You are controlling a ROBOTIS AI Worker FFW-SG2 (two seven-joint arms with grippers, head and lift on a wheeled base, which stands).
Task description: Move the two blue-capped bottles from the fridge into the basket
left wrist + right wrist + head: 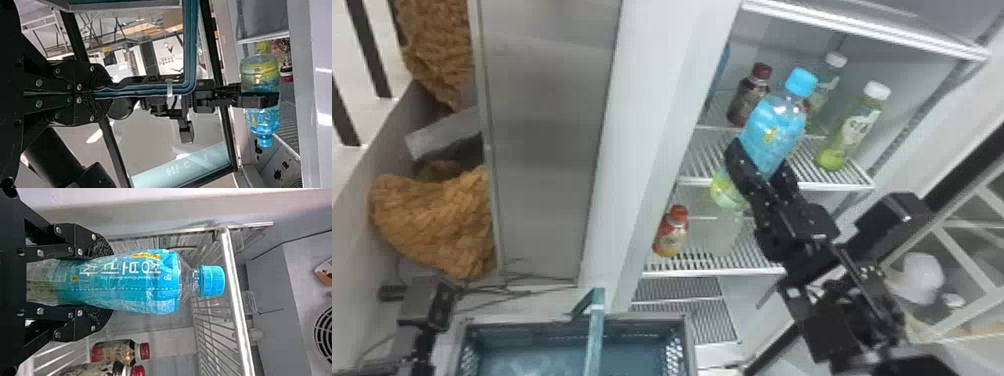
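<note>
My right gripper (762, 172) is closed around the lower body of a blue-capped bottle (774, 127), held tilted in front of the fridge's middle shelf. In the right wrist view the bottle (129, 282) lies between both fingers of the right gripper (98, 282), its cap pointing away. A strip of blue (723, 60) peeks past the fridge's left wall; what it belongs to cannot be told. The basket (689, 345) stands at the bottom, left of the fridge. My left arm's gripper (427, 305) is at the lower left; in its wrist view the left gripper (96, 94) pinches the teal basket handle (190, 43).
On the middle shelf (837, 186) stand a dark red-capped bottle (749, 97) and white-capped green bottles (852, 127). An orange-capped bottle (672, 232) is on the shelf below. The fridge's white left edge (652, 150) rises between that shelf and the steel panel (547, 140).
</note>
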